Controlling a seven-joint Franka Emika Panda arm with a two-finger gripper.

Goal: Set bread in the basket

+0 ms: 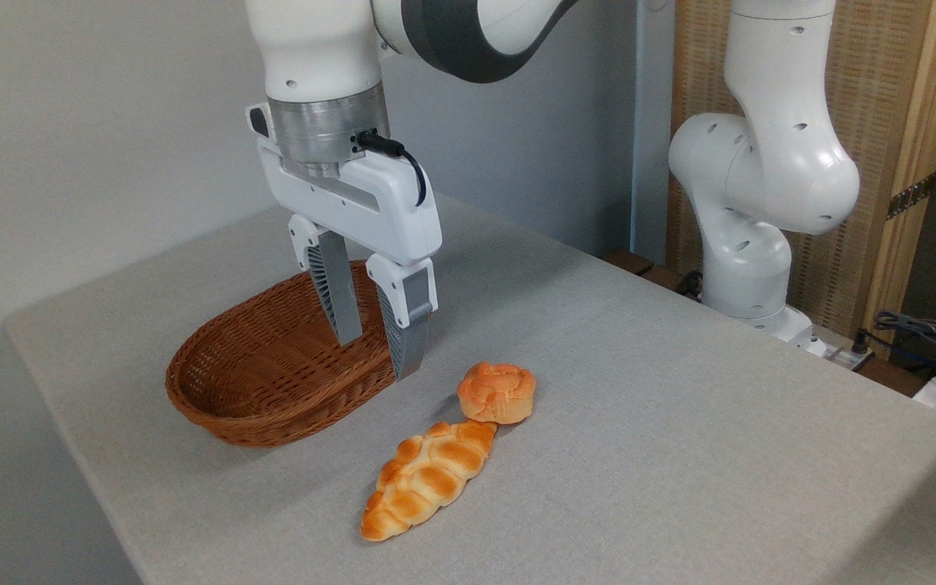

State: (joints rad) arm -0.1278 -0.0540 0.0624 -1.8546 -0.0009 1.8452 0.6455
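The bread (427, 478), a long braided golden-orange loaf with pointed ends, lies on the grey table in front of centre. To its upper left stands the oval reddish-brown wicker basket (249, 386), with nothing inside it. My gripper (377, 357) hangs over the basket's right end, fingers pointing down and open, with nothing between them. Its fingertips (407, 366) are above and to the left of the bread, apart from it.
A small round flower-shaped orange bun (497, 392) sits touching the loaf's far tip. The arm's white base (748, 268) stands at the table's back right edge, with cables (923, 333) beyond it. The table's left edge (70, 422) runs close to the basket.
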